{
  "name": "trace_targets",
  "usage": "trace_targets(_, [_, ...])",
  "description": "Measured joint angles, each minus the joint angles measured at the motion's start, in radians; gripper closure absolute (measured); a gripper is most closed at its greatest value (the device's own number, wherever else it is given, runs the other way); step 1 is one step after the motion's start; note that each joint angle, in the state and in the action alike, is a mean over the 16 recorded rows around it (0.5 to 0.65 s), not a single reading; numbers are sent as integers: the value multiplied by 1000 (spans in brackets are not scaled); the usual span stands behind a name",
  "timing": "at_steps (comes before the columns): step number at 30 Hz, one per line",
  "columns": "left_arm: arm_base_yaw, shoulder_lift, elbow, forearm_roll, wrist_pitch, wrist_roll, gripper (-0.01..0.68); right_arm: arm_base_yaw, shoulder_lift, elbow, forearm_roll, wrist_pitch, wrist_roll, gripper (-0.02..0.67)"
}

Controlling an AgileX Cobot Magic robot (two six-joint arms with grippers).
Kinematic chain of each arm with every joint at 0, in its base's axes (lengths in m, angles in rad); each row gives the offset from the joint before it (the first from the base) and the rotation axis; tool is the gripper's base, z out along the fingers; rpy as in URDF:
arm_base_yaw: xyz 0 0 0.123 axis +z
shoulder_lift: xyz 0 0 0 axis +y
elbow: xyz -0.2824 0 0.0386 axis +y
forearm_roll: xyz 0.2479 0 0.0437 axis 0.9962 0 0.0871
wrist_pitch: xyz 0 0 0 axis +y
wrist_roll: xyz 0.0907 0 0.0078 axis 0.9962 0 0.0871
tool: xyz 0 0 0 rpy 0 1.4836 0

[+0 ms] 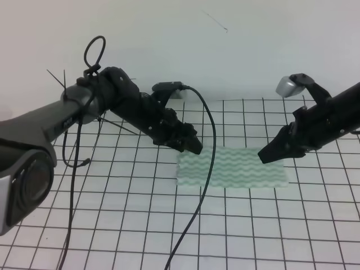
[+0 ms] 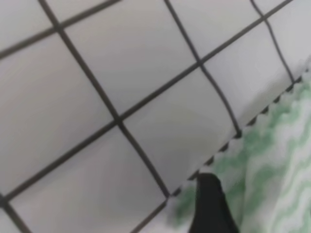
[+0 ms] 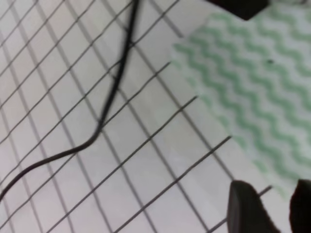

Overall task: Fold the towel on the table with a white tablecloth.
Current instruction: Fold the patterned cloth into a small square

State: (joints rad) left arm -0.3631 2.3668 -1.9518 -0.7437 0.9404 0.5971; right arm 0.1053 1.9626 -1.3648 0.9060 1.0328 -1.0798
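Lying flat on the tablecloth [image 1: 140, 225], the towel [image 1: 236, 169] is seen as a rectangle of wavy mint-green and white stripes, placed toward the far edge of the table [image 1: 315, 242] and right of its middle, its long sides parallel to that far edge. It appears spread out in a single layer; no folded-over part can be made out.

At the towel's far left corner the left gripper [image 1: 194, 147] is poised, its dark tip over or just at the cloth's edge. In the left wrist view one dark fingertip [image 2: 209, 206] is seen against the towel's scalloped edge, but whether contact is made cannot be told, nor how far the jaws are parted.

At the towel's far right corner the right gripper [image 1: 265, 156] is held above the cloth. In the right wrist view two dark fingers [image 3: 245, 208] are shown with a gap between them, slightly parted and holding nothing, with the towel's corner lying near them.

A black cable [image 1: 205, 185] is draped from the left arm across the towel's left part and down over the tablecloth toward the near edge, so that this side of the cloth is crossed by it. A second thin cable [image 1: 70, 169] is hung beneath the left arm, well apart from the towel.
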Motion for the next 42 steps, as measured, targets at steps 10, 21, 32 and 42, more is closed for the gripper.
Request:
trace_targets(10, [15,-29,-56,6,78,-18,336,-1,0,0,-162,-158,290,395])
trace_targets(21, [64,-84,-114,-36,215,-7,598,-2,50,0,-273,-230,538,316])
trace_targets(32, [52,-290,-110,28,156,7,672,-2,116,0,-235,-273,583,313])
trace_targets(42, [1,-563,114,132,-57,4,673,-2,134,0,-211,-287,582,331])
